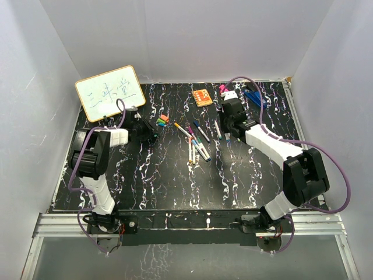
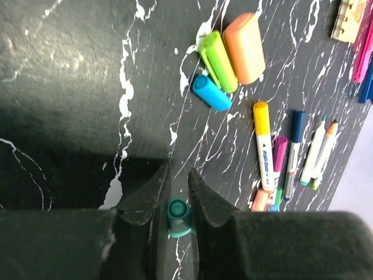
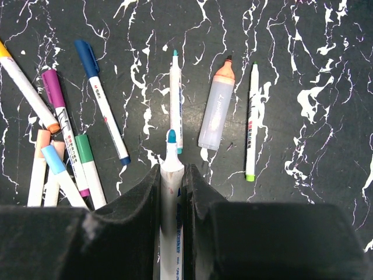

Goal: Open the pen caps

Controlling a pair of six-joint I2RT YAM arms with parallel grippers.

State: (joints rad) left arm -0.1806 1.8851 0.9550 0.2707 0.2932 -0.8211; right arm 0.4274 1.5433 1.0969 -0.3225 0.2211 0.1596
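In the left wrist view my left gripper [image 2: 179,175] is shut on a teal pen cap [image 2: 179,217], held deep between its jaws just above the black marbled table [image 2: 70,70]. Loose green [image 2: 218,61], orange [image 2: 245,39] and blue [image 2: 211,93] caps lie ahead of it. My right gripper [image 3: 172,168] is shut on a white pen [image 3: 170,221] whose bare teal tip sticks out past the fingertips. Several pens [image 1: 195,140] lie in a loose pile mid-table between my left gripper [image 1: 152,133] and my right gripper [image 1: 227,135]. Some still wear caps, such as a blue one [image 3: 87,55] and a purple one [image 3: 52,81].
Ahead of the right gripper lie a thin teal-tipped pen [image 3: 176,99], an uncapped orange highlighter [image 3: 217,108] and a green-ended pen [image 3: 252,122]. A whiteboard [image 1: 111,92] leans at the back left. An orange notebook [image 1: 202,97] and blue clips [image 1: 254,96] lie at the back.
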